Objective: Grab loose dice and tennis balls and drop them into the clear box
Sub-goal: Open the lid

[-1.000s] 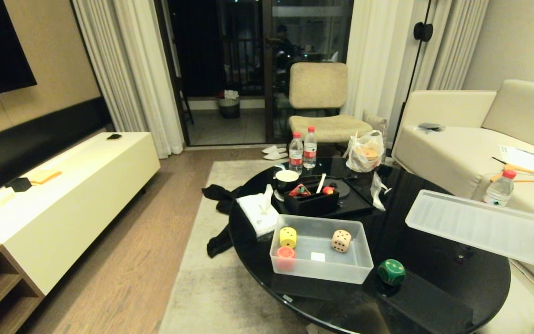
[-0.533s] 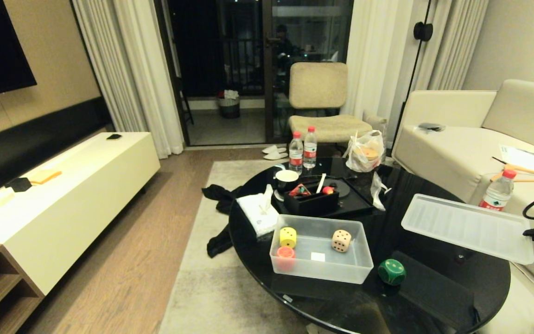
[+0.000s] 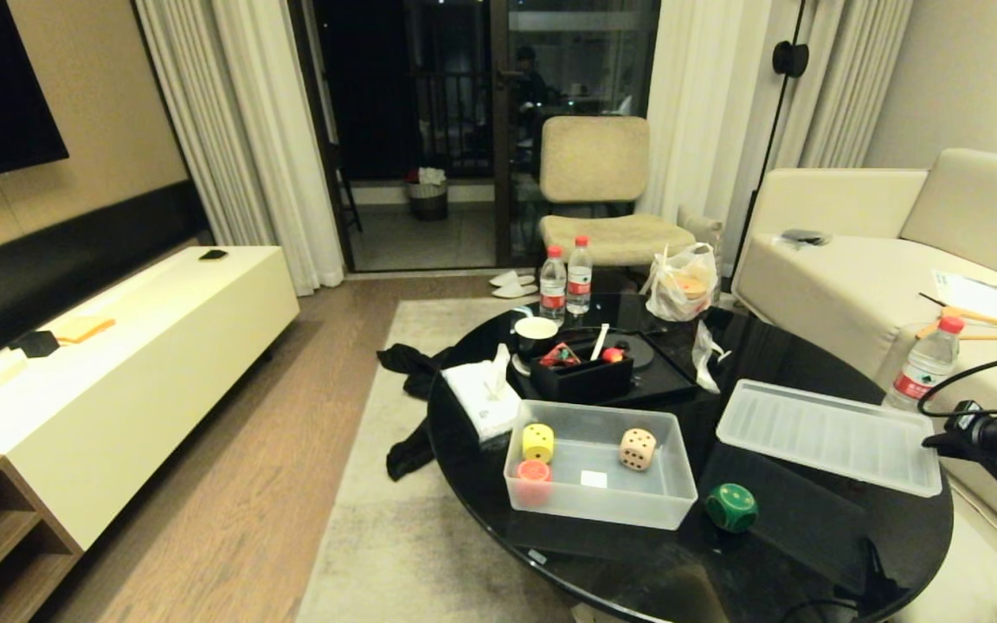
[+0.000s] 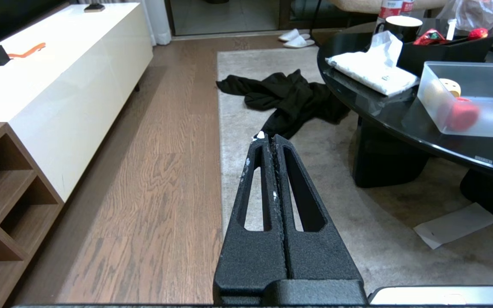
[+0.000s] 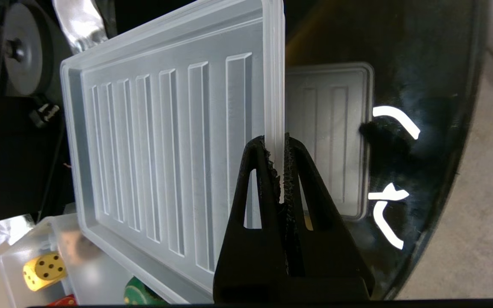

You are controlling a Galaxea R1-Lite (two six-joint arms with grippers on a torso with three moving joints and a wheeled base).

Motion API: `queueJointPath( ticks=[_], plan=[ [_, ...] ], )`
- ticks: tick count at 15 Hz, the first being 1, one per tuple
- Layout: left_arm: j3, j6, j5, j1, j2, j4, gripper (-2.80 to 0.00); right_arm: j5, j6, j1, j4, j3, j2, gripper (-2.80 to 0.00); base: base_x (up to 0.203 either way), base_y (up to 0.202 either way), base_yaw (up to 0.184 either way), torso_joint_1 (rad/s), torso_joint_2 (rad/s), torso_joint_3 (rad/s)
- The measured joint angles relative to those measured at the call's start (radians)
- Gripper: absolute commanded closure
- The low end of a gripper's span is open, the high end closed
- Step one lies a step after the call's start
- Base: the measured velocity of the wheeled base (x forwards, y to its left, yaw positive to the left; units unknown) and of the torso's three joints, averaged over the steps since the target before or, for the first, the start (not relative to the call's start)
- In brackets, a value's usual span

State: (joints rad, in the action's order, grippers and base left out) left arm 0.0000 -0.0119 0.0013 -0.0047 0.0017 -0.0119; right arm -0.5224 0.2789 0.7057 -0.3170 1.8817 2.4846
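The right gripper (image 5: 280, 147) is clamped on the rim of the ribbed lid (image 3: 827, 435), gripping its right-hand edge from the right side of the round black table (image 3: 914, 528); in the head view the lid sits low over the table's right part, and whether it touches the glossy top cannot be told. The clear box (image 3: 600, 497) stands open near the table's front, left of the lid and only a small gap from it. Inside it lie a yellow die (image 3: 537, 442) at the left, a red-orange die (image 3: 533, 472) just in front of that one, and a beige die (image 3: 637, 449) toward the right. A green die (image 3: 731, 507) rests on the table just beside the box's near right corner, between the box and the lid. Behind the box are a black organiser tray (image 3: 582, 379) and, to its left, a white tissue pack (image 3: 479, 395). The left gripper (image 4: 274, 141) has its fingers pressed together on nothing, hanging over the rug (image 4: 246, 124) to the left of the table, near a dark garment (image 4: 289, 96) on the floor.
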Motion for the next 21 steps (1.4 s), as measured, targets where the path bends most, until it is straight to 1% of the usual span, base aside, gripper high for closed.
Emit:
queueJointPath(
  ticks=[3,10,17,21],
  plan=[
    [0.0,0.0,0.0,0.0,0.0,0.0,0.0,0.026,0.0,-0.012,0.002,0.014,0.04,0.0,0.0,0.0,0.0,0.0,0.0,0.0],
    [0.0,0.0,0.0,0.0,0.0,0.0,0.0,0.029,-0.005,-0.017,0.001,0.036,0.094,0.0,0.0,0.0,0.0,0.0,0.0,0.0],
    [0.0,0.0,0.0,0.0,0.0,0.0,0.0,0.066,-0.014,-0.028,0.002,0.039,0.124,0.0,0.0,0.0,0.0,0.0,0.0,0.0],
    [0.0,0.0,0.0,0.0,0.0,0.0,0.0,0.118,-0.052,-0.037,0.0,0.029,0.137,0.0,0.0,0.0,0.0,0.0,0.0,0.0]
  ],
)
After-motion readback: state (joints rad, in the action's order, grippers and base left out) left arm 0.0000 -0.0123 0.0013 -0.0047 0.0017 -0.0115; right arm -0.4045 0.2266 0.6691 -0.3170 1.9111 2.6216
